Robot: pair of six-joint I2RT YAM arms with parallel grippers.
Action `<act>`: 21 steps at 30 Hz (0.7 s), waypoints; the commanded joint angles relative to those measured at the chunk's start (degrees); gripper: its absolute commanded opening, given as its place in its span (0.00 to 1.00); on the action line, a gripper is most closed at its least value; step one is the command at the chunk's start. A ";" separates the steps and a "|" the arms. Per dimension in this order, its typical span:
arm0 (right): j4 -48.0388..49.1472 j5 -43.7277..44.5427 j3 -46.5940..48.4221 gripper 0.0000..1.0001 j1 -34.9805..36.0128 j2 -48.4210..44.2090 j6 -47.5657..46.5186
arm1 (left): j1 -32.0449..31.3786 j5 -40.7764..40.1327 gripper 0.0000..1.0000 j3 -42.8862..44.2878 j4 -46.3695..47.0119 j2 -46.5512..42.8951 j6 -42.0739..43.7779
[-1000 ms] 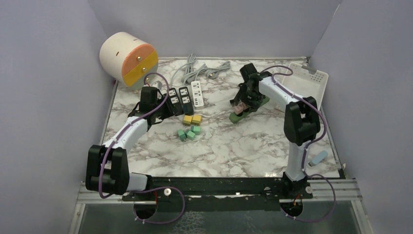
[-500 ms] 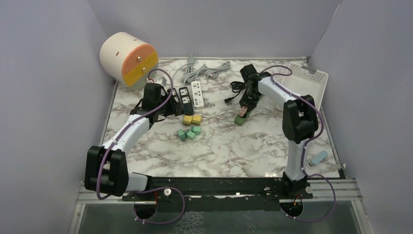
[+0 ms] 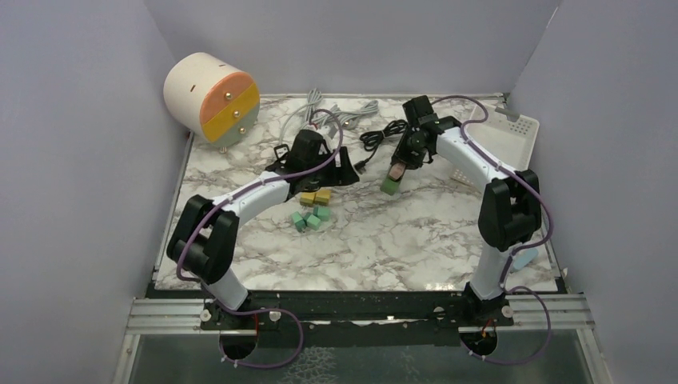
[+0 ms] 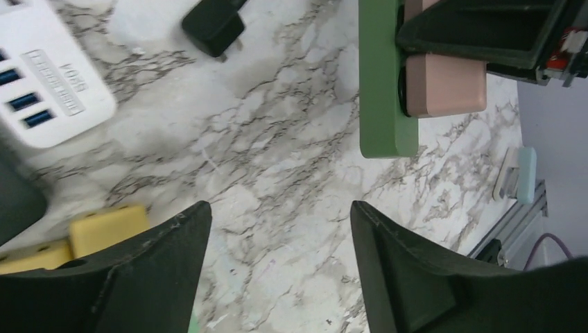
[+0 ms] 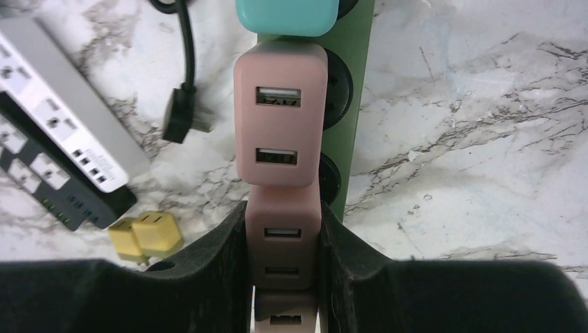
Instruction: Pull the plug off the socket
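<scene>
A green socket strip (image 5: 357, 104) carries a teal plug (image 5: 286, 15) and a row of pink USB plugs (image 5: 281, 114). My right gripper (image 5: 284, 236) is shut on the nearest pink plug (image 5: 284, 257), one finger pressed on each side. From above, the right gripper (image 3: 402, 164) holds the strip (image 3: 391, 184) at the table's back middle, seemingly tilted up. My left gripper (image 3: 345, 172) hovers just left of it, open and empty. In the left wrist view the left gripper (image 4: 281, 229) has only marble between its fingers, with the strip (image 4: 381, 83) and a pink plug (image 4: 444, 84) ahead.
White and black power strips (image 5: 62, 146) lie left, with a loose black plug (image 4: 213, 24). Yellow cubes (image 3: 316, 196) and green cubes (image 3: 310, 218) sit mid-table. A round drawer unit (image 3: 209, 98), grey cables (image 3: 320, 112), a black cable (image 3: 380, 136) and a white basket (image 3: 504, 132) line the back.
My left arm swung right, away from the power strips toward the green strip, and its jaws opened. My right gripper closed on the pink plug, and the strip shifted slightly.
</scene>
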 commanded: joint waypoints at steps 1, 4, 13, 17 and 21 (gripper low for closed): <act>4.99 -2.46 2.95 0.01 0.20 -5.51 -0.98 | -3.18 3.78 0.81 4.51 5.92 3.66 -2.69; 5.22 -3.02 3.09 0.01 0.21 -5.99 -0.83 | -4.61 5.71 0.85 7.04 7.53 7.27 -3.71; 5.62 -4.03 2.98 0.01 0.21 -6.89 -0.89 | -7.99 8.96 0.87 11.10 12.26 14.15 -5.03; 5.90 -5.09 3.31 0.01 0.21 -7.14 -0.75 | -8.54 10.23 0.87 11.92 13.25 16.18 -5.24; 6.02 -6.29 3.46 0.01 0.18 -7.43 -0.74 | -9.16 10.62 0.87 12.59 14.08 17.22 -5.40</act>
